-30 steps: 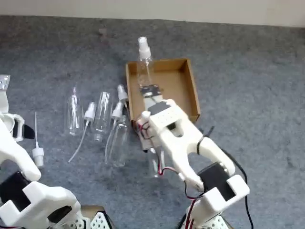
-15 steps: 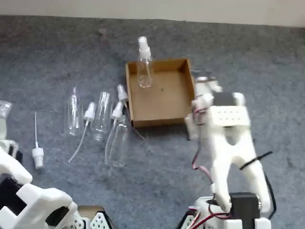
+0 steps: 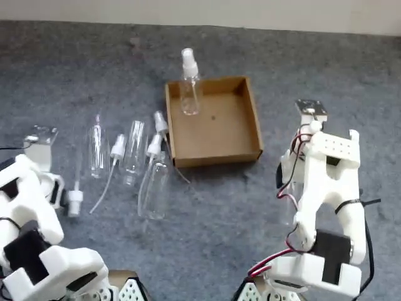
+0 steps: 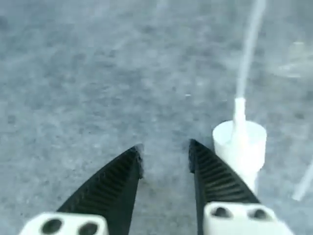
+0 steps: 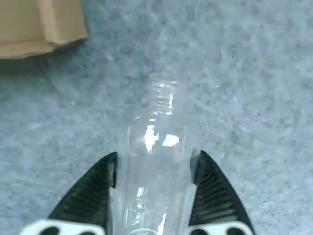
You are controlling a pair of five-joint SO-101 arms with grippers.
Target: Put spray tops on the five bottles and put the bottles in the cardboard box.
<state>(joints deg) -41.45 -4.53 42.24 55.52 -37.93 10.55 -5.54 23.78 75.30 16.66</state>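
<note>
My right gripper (image 5: 154, 159) is shut on a clear bottle (image 5: 157, 142) with no top, its open neck pointing away over the carpet, right of the cardboard box (image 3: 216, 155). One bottle with a spray top (image 3: 190, 88) leans at the box's far left corner. My left gripper (image 4: 165, 156) is open low over the carpet. A loose white spray top (image 4: 239, 147) with its long tube lies just outside one finger, and the same spray top (image 3: 75, 200) lies at the left of the high view.
Left of the box lie three clear bottles (image 3: 96, 147) (image 3: 133, 150) (image 3: 155, 185) with three loose spray tops (image 3: 118, 147) (image 3: 153, 145) (image 3: 160, 120) among them. A corner of the box (image 5: 58, 24) lies ahead of my right gripper. Grey carpet covers the table.
The right arm has swung from over the box to its right, carrying the topless bottle. The left arm has come forward to the loose spray top, which has shifted a little right.
</note>
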